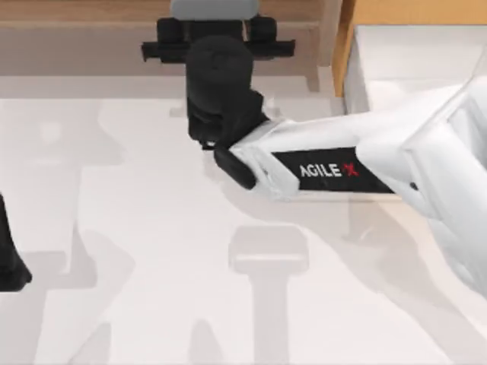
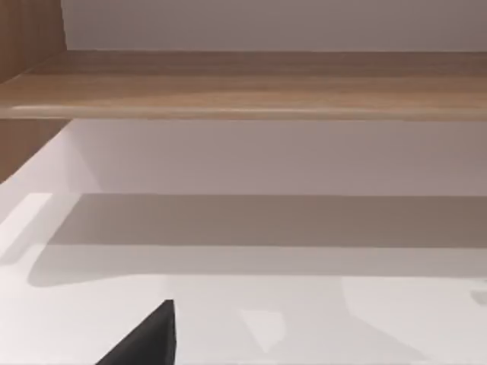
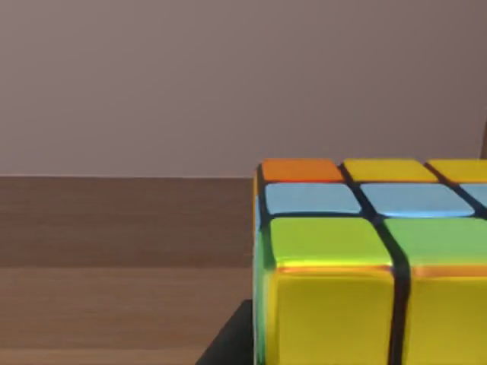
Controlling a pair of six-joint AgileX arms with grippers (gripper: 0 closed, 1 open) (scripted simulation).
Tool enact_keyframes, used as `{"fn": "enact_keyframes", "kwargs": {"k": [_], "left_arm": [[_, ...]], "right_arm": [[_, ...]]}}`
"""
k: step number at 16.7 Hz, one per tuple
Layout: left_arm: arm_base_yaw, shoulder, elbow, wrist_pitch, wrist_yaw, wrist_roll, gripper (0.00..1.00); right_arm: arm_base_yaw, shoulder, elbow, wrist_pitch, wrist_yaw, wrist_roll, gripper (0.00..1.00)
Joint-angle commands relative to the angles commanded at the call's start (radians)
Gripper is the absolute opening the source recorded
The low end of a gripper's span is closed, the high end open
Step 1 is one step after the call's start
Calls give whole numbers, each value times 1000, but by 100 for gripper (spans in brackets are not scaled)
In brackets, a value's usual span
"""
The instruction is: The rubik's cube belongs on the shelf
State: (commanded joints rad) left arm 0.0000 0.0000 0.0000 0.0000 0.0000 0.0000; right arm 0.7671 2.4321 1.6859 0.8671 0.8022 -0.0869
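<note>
- Reaching across the table (image 1: 152, 251) from the top view's right, the AgileX right arm (image 1: 327, 171) carries its right gripper (image 1: 217, 49) up to the shelf (image 1: 91, 15) at the far edge.
- The rubik's cube (image 3: 365, 258) sits directly at that gripper in the right wrist view, pressed close ahead of the camera, with the brown shelf board (image 3: 122, 228) running beneath and beyond it.
- Judging from that closeness, the cube appears clamped between the jaws, though the fingers themselves are hidden.
- The relation that matters next is vertical: whether the cube's underside touches the board or hangs just above it cannot be told.
- The left gripper (image 2: 144, 338) waits well apart at the table's left edge, facing the shelf; whether it is released or clenched cannot be told.
</note>
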Motion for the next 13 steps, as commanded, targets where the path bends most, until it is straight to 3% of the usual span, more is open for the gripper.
{"fn": "enact_keyframes", "kwargs": {"k": [7, 13], "left_arm": [[0, 0, 0, 0, 0, 0, 100], [0, 0, 0, 0, 0, 0, 100]], "right_arm": [[-63, 133, 315, -147, -63, 8, 0], [-88, 172, 365, -191, -88, 11, 0]]}}
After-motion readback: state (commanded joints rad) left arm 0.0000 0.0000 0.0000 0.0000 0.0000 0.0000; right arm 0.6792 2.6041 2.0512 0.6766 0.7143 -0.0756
